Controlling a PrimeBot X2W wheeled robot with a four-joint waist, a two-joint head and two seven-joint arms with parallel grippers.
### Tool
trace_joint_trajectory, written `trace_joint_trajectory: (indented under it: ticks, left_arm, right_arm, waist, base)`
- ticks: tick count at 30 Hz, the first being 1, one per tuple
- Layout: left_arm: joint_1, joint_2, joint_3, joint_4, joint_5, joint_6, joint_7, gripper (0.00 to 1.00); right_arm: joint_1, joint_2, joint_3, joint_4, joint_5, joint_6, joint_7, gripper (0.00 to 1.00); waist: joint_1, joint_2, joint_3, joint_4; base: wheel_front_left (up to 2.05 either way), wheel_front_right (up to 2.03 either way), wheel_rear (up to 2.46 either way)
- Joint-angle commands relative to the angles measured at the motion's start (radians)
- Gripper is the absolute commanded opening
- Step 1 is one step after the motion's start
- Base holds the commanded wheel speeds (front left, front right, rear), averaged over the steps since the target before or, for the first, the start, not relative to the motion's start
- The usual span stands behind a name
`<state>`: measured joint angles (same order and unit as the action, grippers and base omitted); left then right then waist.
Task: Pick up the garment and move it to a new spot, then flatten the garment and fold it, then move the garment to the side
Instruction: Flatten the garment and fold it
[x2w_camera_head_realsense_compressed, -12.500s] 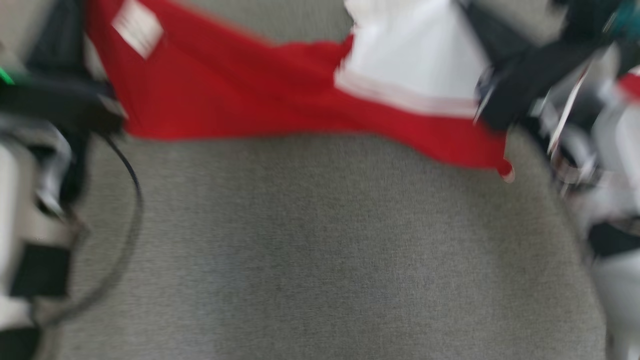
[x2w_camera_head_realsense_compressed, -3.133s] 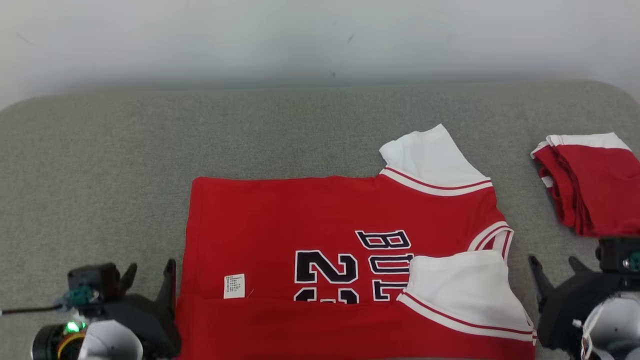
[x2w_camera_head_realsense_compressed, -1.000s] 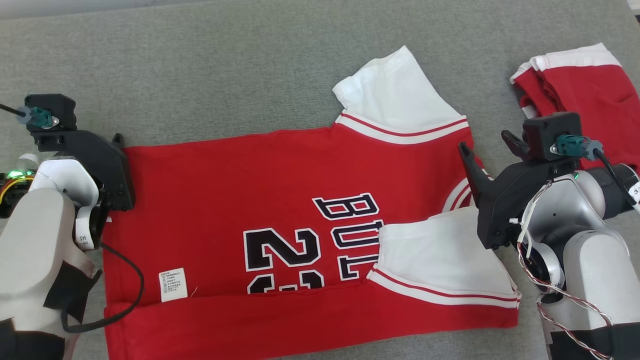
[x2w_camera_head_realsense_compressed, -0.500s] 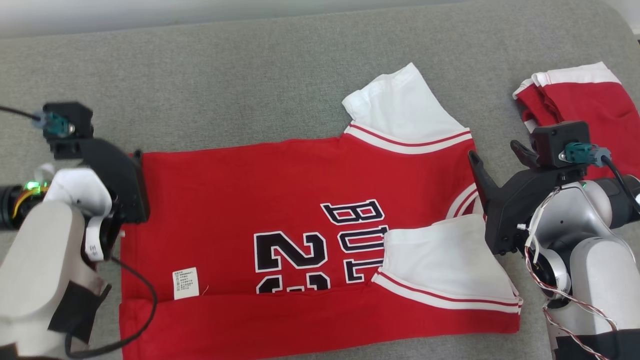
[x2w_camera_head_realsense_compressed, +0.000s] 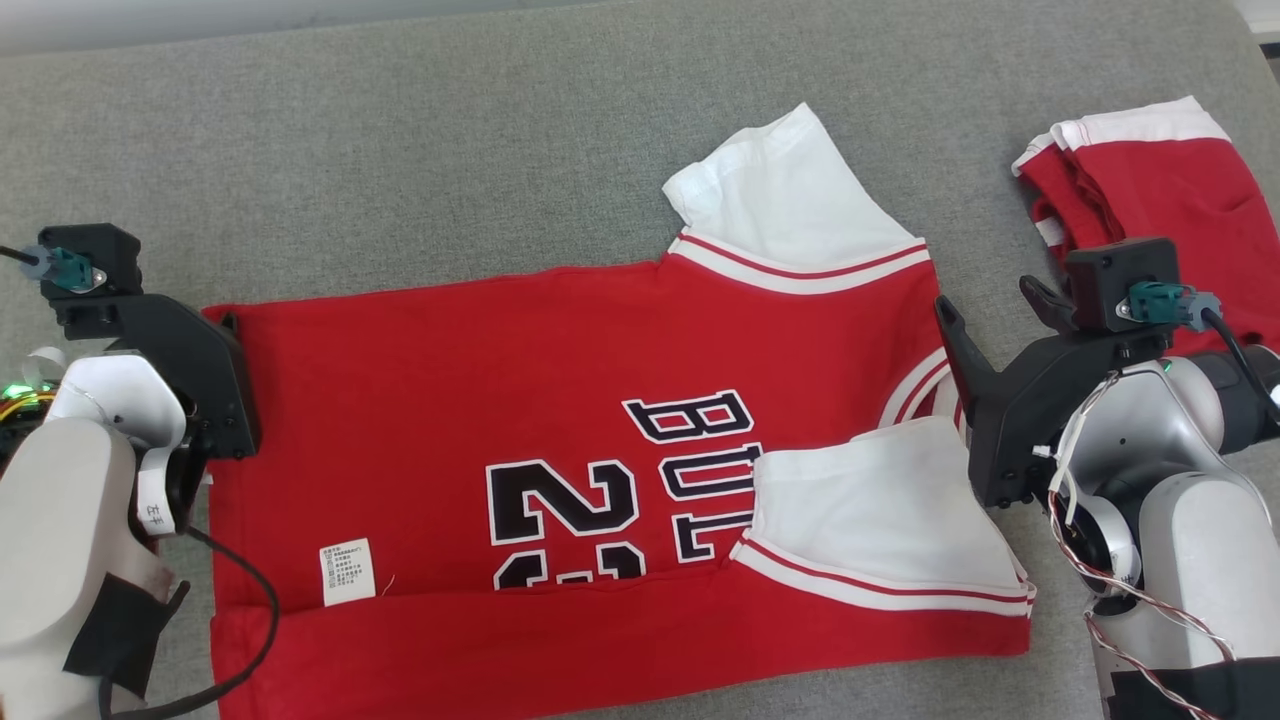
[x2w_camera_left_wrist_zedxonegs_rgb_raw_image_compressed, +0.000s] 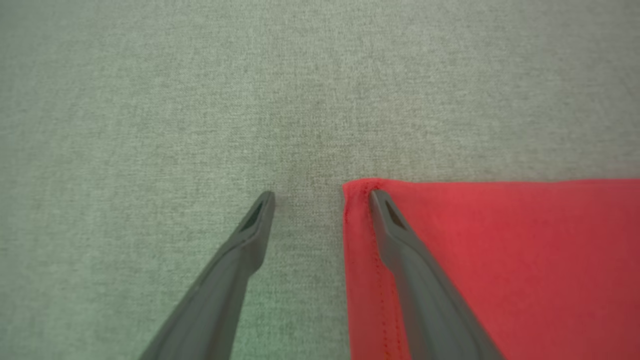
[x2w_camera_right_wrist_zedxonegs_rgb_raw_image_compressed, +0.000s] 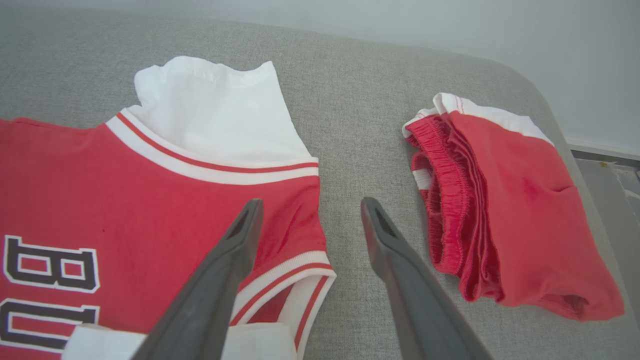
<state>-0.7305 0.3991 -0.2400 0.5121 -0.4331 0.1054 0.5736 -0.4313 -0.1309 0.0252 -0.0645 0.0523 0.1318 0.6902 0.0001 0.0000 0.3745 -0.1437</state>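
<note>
Garment (x2w_camera_head_realsense_compressed: 450, 400) lies flat; left gripper (x2w_camera_left_wrist_zedxonegs_rgb_raw_image_compressed: 321, 199) and right gripper (x2w_camera_right_wrist_zedxonegs_rgb_raw_image_compressed: 311, 204) gape wide, holding nothing.

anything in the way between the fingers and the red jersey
Nothing visible. The left gripper is open at a corner of the red jersey, one finger over the hem. The right gripper is open at its collar end; the folded red shorts lie apart.

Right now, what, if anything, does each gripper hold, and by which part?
Nothing is held. The left gripper stands open astride a corner of the red jersey; the right gripper stands open by its collar.
</note>
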Motion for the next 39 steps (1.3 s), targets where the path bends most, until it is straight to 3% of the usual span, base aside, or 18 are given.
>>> trace_joint_trajectory:
  ticks: [1, 3, 5, 6, 7, 17, 30, 39]
  left_arm:
    - [0.001, 0.000, -0.003, 0.011, -0.010, -0.006, 0.006, 0.94]
    - [0.001, 0.002, -0.008, 0.017, -0.015, -0.014, 0.015, 0.58]
    - [0.002, 0.002, -0.009, 0.022, -0.025, -0.024, 0.017, 0.40]
    - [0.002, 0.002, -0.012, 0.026, -0.025, -0.031, 0.017, 0.09]
    - [0.003, 0.001, -0.013, 0.027, -0.030, -0.036, 0.009, 0.00]
    - [0.013, -0.012, -0.004, 0.027, -0.059, -0.057, -0.032, 0.00]
    - [-0.035, -0.016, 0.002, -0.034, -0.089, -0.069, -0.055, 0.00]
    - [-0.070, -0.047, -0.020, -0.079, -0.087, -0.077, -0.069, 0.00]
  right_arm:
    - [-0.002, 0.002, 0.001, 0.002, -0.002, -0.003, -0.003, 1.00]
    - [-0.005, 0.005, 0.005, 0.005, -0.003, -0.003, -0.003, 1.00]
    - [-0.009, 0.008, 0.011, 0.010, -0.002, -0.003, -0.002, 1.00]
    - [-0.011, 0.008, 0.014, 0.012, -0.001, -0.003, -0.002, 1.00]
    - [-0.013, 0.008, 0.016, 0.015, 0.000, -0.003, -0.001, 1.00]
    - [-0.108, -0.034, 0.037, 0.076, 0.028, -0.003, 0.016, 1.00]
    - [-0.526, -0.034, 0.038, 0.577, -0.088, -0.003, -0.070, 1.00]
    - [-0.720, -0.020, 0.029, 0.823, -0.133, -0.003, -0.122, 1.00]
  waist:
    - [-0.0001, 0.0000, 0.000, 0.001]
    - [-0.0001, 0.0000, -0.001, 0.001]
    - [-0.0001, 0.0000, -0.003, 0.000]
    - [-0.0001, 0.0000, -0.005, -0.001]
    - [-0.0001, 0.0000, -0.006, -0.001]
    - [-0.0001, 0.0000, -0.005, -0.002]
    - [-0.0001, 0.0000, 0.074, 0.043]
    - [-0.0001, 0.0000, 0.143, 0.107]
  base:
    - [0.00, 0.00, 0.00]
    - [0.00, 0.00, 0.00]
    - [0.00, 0.00, 0.00]
    - [0.00, 0.00, 0.00]
    - [0.00, 0.00, 0.00]
    - [0.00, 0.00, 0.00]
    - [0.00, 0.00, 0.00]
    - [0.00, 0.00, 0.00]
